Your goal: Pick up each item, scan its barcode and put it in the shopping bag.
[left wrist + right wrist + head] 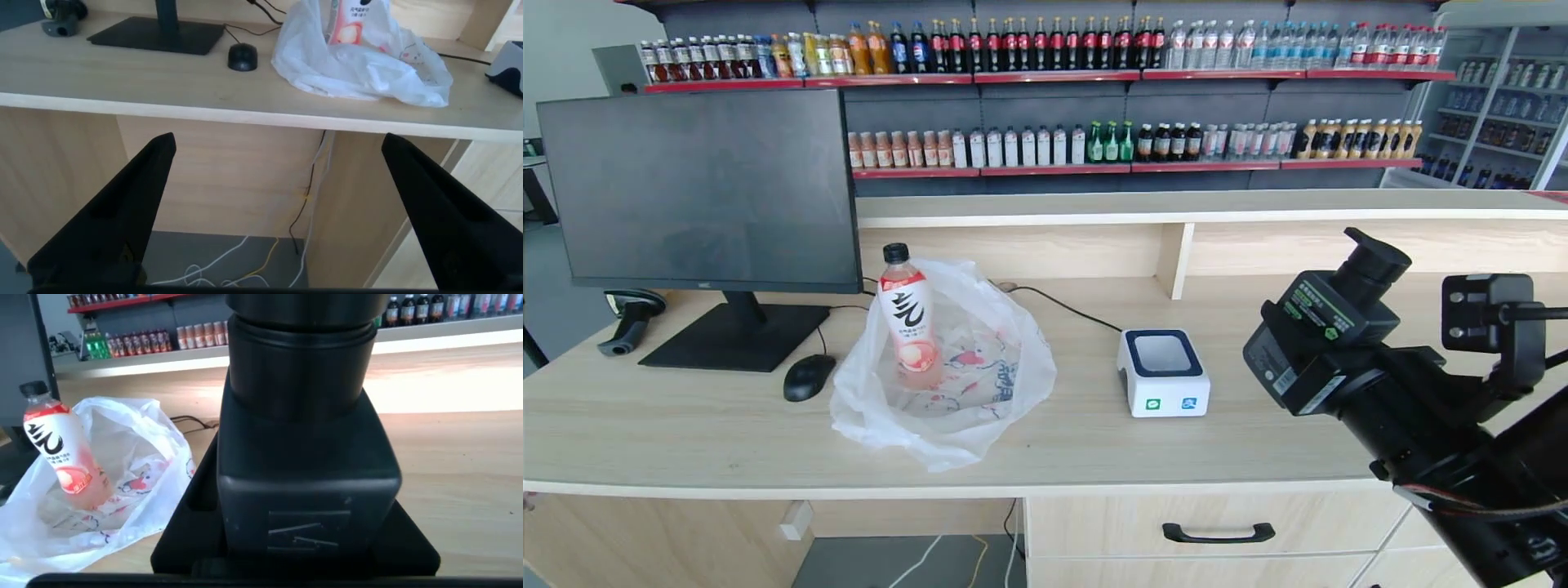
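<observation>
Item one — black container [1319, 322]: squarish dark body, broad cylindrical cap, green and white stickers on one side. It is hanging tilted in the air above the right end of the counter [686, 425], to the right of the scanner box [1162, 371]. The right gripper [1356, 384] is clamping it, its fingers mostly hiding behind the body.

Item two — drink bottle [907, 318]: clear plastic, pink liquid, white label, black cap. It is standing nearly upright inside the shopping bag [1013, 359].

Shopping bag: thin translucent white film, crumpled, printed with a faint pattern. It is lying on the counter with its mouth gaping, between the mouse [809, 376] and the scanner box.

Scanner box: white rounded cube with a dark blue rim round an upward-facing window. It is sitting near the bag, not touching it.

Left gripper [278, 147]: two black wedge-shaped fingers are standing wide apart, low in front of the counter's edge.

Surroundings: the counter is showing pale wood grain. A flat black monitor [703, 188] and a pistol-shaped handheld scanner [629, 318] are occupying its left end. Shelves [1054, 77] of bottled drinks are lining the wall behind.
</observation>
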{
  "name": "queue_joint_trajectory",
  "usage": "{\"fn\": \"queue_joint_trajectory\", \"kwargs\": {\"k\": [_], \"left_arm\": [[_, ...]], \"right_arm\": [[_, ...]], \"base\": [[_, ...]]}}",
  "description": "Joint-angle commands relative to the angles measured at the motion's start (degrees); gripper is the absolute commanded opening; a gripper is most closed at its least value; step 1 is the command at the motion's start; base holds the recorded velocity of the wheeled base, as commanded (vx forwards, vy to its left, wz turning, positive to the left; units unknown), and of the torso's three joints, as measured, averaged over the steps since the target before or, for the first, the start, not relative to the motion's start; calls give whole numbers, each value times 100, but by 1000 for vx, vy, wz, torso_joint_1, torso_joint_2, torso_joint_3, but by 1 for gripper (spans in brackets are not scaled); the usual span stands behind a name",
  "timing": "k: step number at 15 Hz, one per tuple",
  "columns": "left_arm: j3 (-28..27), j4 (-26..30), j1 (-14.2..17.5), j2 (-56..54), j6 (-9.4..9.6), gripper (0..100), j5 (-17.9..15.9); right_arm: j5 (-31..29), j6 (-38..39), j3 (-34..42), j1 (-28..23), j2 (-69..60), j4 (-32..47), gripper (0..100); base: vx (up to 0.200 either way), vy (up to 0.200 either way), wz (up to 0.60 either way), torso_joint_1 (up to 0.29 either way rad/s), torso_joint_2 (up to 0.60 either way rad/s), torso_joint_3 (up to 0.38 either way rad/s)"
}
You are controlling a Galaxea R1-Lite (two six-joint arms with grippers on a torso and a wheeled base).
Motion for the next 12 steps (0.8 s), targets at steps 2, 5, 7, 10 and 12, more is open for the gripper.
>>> {"fn": "queue_joint_trajectory", "kwargs": {"k": [2, 5, 7, 10, 12], "left_arm": [[0, -1, 0, -2, -2, 100, 1], [0, -1, 0, -2, -2, 100, 1], [0, -1, 0, -2, -2, 100, 1], [0, -1, 0, -2, -2, 100, 1], [0, -1, 9, -2, -2, 100, 1]], "right_arm": [[1, 0, -1, 7, -24, -6, 0], [45, 0, -28, 24, -42, -6, 0], [449, -62, -45, 16, -59, -6, 0], [1240, -809, -151, -230, -68, -6, 0], [2541, -1661, -511, -846, 125, -6, 0]], "base": [[0, 0, 0, 0, 0, 0], [0, 0, 0, 0, 0, 0], [0, 0, 0, 0, 0, 0], [0, 0, 0, 0, 0, 0], [0, 0, 0, 0, 0, 0]]}}
